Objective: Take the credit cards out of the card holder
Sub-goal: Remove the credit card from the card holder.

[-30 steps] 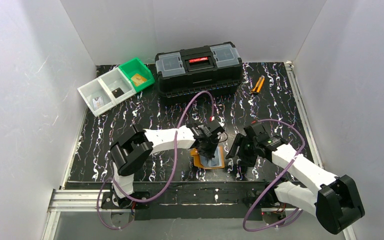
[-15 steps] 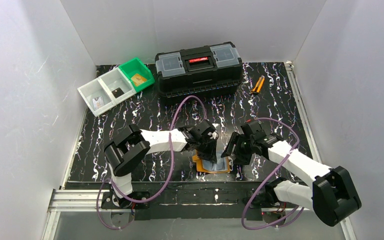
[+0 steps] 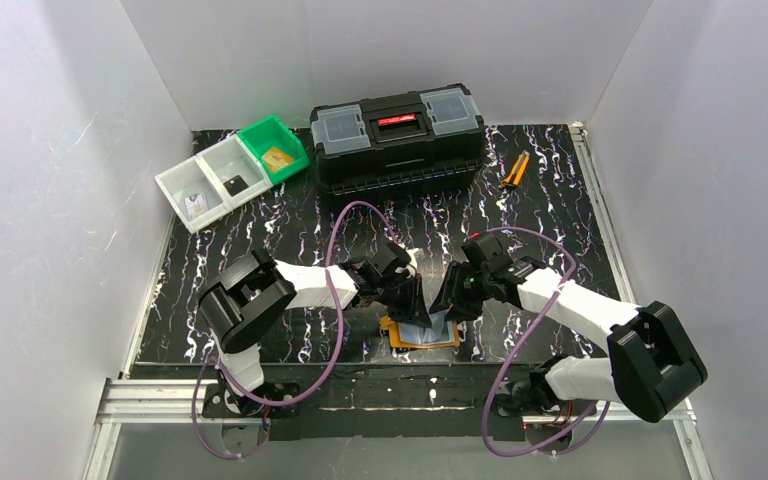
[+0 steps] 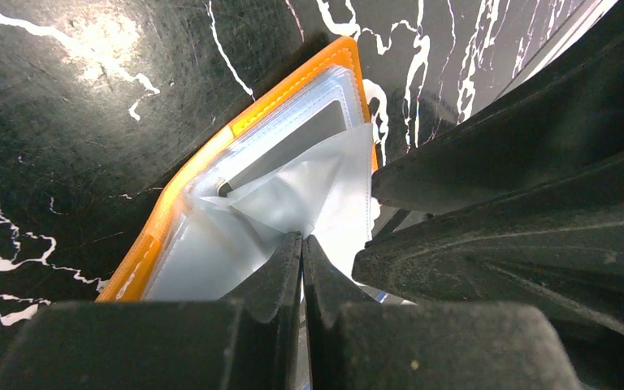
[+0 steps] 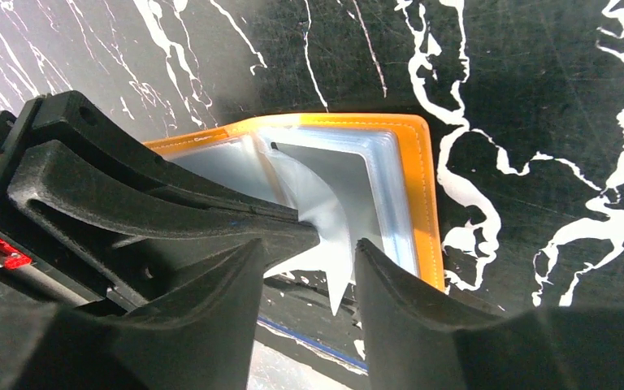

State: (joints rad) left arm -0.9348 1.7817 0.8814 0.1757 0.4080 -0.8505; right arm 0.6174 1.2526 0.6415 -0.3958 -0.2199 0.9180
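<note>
The orange card holder [image 3: 445,341] lies open on the table near the front edge, its clear pockets up. My left gripper [image 3: 415,300] is shut on one clear plastic pocket [image 4: 325,191] and holds its corner lifted off the holder [image 4: 211,162]. A grey card face [image 4: 292,142] shows inside a pocket. My right gripper [image 3: 442,303] is open, and its jaws stand either side of the lifted pocket's corner [image 5: 329,244] without closing on it. The holder's orange edge [image 5: 418,203] lies just beyond. A gold-tan card [image 3: 278,157] and a dark card [image 3: 233,185] lie in the bins.
A black toolbox [image 3: 397,133] stands at the back centre. White bins [image 3: 210,180] and a green bin [image 3: 272,140] sit at the back left. Orange-handled pliers [image 3: 513,170] lie at the back right. The two grippers are almost touching over the holder.
My right gripper has moved left onto the holder. My left gripper has shifted slightly left and nearer, pinching and lifting a pocket. The holder has slid a little nearer the front.
</note>
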